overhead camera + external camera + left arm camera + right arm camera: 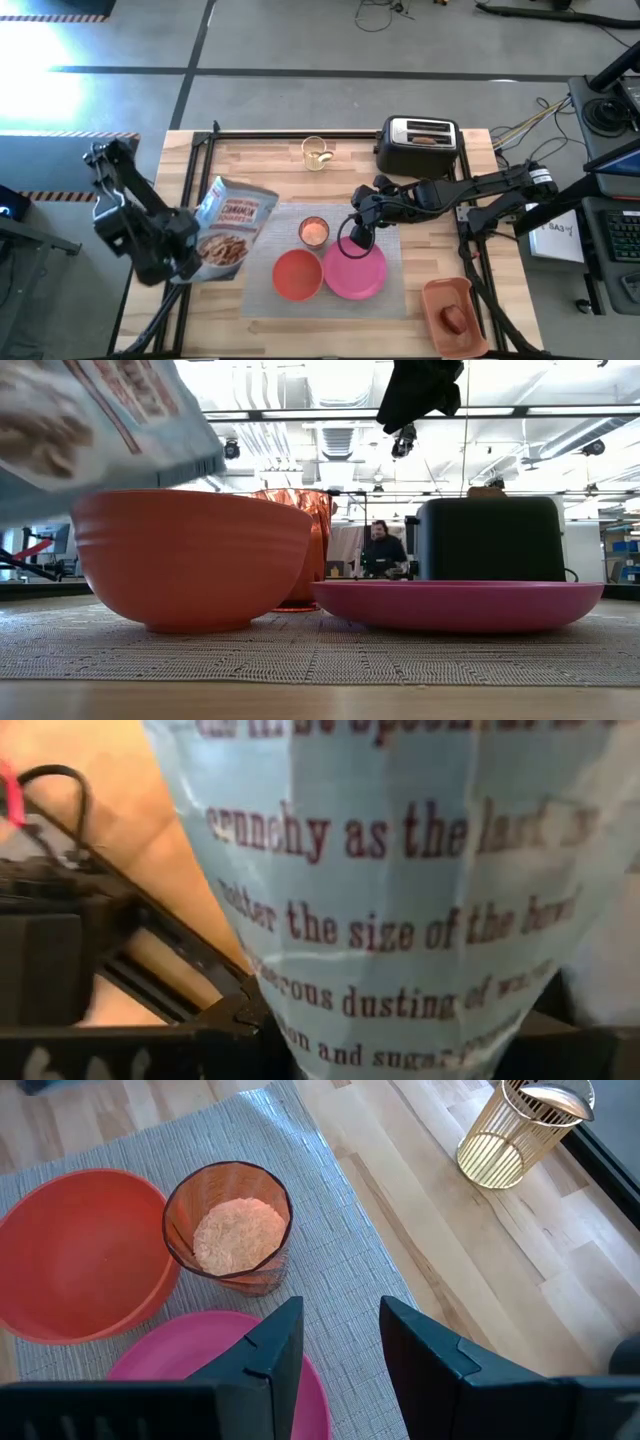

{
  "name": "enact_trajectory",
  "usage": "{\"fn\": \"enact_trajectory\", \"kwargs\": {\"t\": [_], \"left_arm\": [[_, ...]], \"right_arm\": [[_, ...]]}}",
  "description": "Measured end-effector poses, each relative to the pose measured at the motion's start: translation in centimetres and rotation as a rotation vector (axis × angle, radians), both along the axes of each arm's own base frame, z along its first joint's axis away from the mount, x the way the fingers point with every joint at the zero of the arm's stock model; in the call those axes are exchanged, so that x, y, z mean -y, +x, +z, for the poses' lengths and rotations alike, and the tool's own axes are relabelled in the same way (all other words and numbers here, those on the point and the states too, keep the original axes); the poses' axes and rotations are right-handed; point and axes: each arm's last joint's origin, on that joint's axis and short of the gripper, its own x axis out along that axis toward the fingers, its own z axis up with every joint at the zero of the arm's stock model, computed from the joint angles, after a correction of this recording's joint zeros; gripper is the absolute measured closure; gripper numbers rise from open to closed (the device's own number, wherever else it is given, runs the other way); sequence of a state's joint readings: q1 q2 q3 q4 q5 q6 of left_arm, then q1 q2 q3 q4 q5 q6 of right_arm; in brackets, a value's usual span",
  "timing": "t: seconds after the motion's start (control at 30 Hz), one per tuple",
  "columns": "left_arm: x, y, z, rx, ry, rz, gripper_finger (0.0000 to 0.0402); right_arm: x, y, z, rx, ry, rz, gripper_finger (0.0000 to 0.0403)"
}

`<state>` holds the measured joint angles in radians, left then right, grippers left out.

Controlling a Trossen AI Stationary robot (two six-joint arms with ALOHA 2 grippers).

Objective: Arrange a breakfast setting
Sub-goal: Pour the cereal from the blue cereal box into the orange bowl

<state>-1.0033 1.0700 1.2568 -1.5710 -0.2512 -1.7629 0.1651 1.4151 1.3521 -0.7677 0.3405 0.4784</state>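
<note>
Two containers: bowl [75, 1250] empty | cup [230, 1230] part-filled | left fingers [190, 262] grasping cereal bag [232, 225] | right fingers [340, 1345] released

red-orange bowl [80, 1250], orange-tinted cup [228, 1228], pink plate [190, 1355], grey mat [330, 1270]

Worktop [520, 290]: pale wood planks, matt. Mat [340, 1260]: grey woven cloth, coarse. Bowl [190, 555]: red-orange plastic, smooth, ribbed. Plate [460, 605]: pink plastic, satin. Cup [228, 1230]: orange-tinted, see-through, glossy. Cereal bag [400, 890]: printed film, shiny, creased. Basket [510, 1135]: gold wire.

bowl [297, 274] left of and touching plate [354, 270], both on mat [400, 282] | cup [314, 232] behind them | toaster [420, 145] at counter's [260, 170] back
</note>
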Motion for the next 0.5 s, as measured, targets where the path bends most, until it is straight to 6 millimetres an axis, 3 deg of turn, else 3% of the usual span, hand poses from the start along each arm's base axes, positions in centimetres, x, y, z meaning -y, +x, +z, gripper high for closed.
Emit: {"fn": "enact_trajectory", "kwargs": {"t": [0.23,0.5], "left_arm": [[3.4,-0.2,1.9,-0.043,-0.05,-0.138,0.0259],[5.2,-0.7,3.5,-0.061,-0.101,-0.225,0.0259]], "right_arm": [[0.0,0.0,0.0,0.0,0.0,0.0,0.028],[0.0,0.0,0.0,0.0,0.0,0.0,0.028]]}}
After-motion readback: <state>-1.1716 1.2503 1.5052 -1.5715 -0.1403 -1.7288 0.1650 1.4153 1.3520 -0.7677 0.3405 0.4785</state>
